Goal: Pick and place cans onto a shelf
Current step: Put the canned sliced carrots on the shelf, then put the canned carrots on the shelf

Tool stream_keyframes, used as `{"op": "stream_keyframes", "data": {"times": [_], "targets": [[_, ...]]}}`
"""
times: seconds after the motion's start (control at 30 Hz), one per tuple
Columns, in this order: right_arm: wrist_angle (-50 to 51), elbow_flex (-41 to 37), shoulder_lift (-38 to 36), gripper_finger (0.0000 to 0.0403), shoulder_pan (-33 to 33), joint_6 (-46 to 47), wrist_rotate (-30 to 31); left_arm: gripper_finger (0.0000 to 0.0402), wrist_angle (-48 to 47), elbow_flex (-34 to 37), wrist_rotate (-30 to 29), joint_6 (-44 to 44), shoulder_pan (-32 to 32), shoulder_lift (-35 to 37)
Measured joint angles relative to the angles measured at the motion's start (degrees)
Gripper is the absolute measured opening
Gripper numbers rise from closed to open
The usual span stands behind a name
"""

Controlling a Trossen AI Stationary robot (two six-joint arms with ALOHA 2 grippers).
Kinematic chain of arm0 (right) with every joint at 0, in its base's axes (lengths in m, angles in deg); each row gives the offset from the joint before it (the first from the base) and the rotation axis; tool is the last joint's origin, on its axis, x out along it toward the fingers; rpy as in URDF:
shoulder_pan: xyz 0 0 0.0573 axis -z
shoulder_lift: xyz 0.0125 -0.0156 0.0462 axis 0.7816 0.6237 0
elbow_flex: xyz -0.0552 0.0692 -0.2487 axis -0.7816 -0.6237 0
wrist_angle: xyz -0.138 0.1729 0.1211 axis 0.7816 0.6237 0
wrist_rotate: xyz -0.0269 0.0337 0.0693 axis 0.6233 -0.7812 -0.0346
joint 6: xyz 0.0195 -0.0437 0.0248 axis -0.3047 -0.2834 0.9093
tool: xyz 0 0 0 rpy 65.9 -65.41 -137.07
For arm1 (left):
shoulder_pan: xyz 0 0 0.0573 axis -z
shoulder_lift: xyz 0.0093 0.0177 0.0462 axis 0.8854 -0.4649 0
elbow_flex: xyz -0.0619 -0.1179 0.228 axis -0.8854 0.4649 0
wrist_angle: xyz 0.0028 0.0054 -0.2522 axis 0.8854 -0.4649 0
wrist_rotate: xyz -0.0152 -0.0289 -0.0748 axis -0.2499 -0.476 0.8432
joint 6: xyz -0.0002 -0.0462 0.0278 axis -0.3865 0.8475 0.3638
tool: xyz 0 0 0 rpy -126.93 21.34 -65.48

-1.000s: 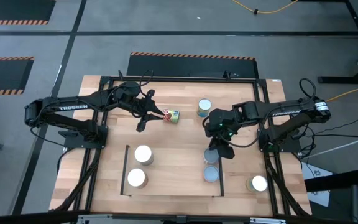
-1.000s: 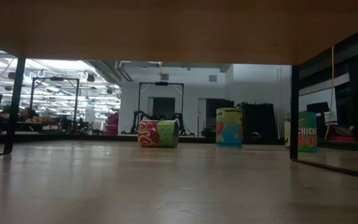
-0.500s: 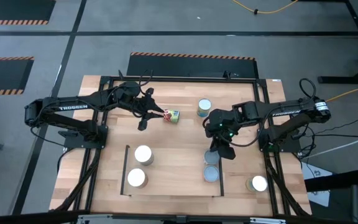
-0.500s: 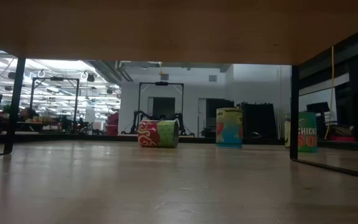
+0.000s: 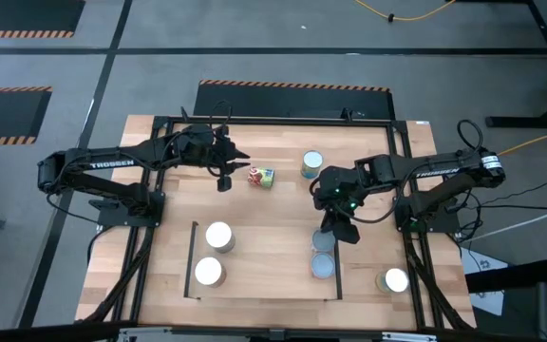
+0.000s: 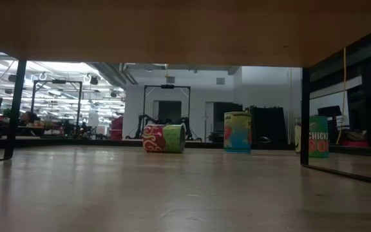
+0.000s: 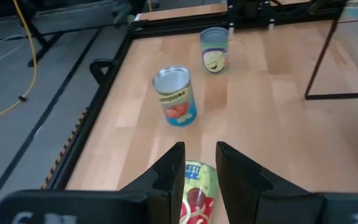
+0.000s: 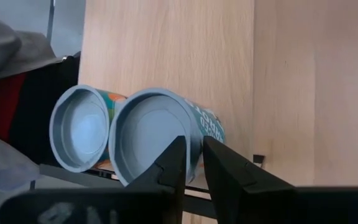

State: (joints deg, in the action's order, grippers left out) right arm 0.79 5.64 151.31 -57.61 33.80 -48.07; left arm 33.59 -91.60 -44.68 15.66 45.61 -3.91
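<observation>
A red, green and yellow can [image 5: 261,176] lies on its side on the table; it also shows in the low view [image 6: 164,138] and the left wrist view [image 7: 194,193]. My left gripper [image 5: 230,174] [image 7: 200,152] is part open just left of it, not touching it. The raised light-wood shelf [image 5: 264,256] bears several upright cans. My right gripper [image 5: 330,232] [image 8: 193,149] points down at the shelf's right end, shut on a grey-topped can [image 5: 323,240] [image 8: 148,134]. Another can [image 5: 322,265] [image 8: 82,127] stands right beside that one. My right gripper pinches the rim [image 8: 190,127] of the grey-topped can's top between its two fingers. One finger is over the sunken top and one is outside the wall. The fingers come from above, pointing down. The can stands upright on the shelf.
An upright blue can [image 5: 311,163] [image 7: 174,96] stands on the table right of the lying one, and another [image 7: 214,50] stands farther on. Two white-topped cans [image 5: 218,236] [image 5: 208,272] stand at the shelf's left end. One can [image 5: 395,280] stands at the near right. A black frame [image 5: 160,123] edges the table.
My left gripper has drawn back from the lying can toward the table's far edge and has turned. The can has stayed where it was. My right gripper has kept still on its can.
</observation>
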Motion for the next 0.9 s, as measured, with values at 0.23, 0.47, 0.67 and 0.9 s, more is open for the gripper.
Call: {"op": "stream_keyframes", "data": {"times": [0.23, 0.47, 0.67, 0.9], "targets": [[-0.42, 0.00, 0.00, 0.0060, 0.00, 0.04, -0.75, 0.0083, 0.00, 0.00, -0.71, 0.02, 0.02, 0.00], [-0.83, 0.00, 0.00, 0.0060, 0.00, -1.47, -1.61, 0.0083, 0.00, 0.00, -0.71, 0.04, 0.00, 0.00], [-0.81, 0.00, 0.00, 0.0060, 0.02, -1.50, -3.53, 0.0083, 0.00, 0.00, -0.72, 0.04, 0.00, 0.00], [-0.76, 0.07, 0.00, 0.0060, 0.02, 1.43, -3.58, 0.0083, 0.00, 0.00, -0.73, 0.04, 0.00, 0.00]]}}
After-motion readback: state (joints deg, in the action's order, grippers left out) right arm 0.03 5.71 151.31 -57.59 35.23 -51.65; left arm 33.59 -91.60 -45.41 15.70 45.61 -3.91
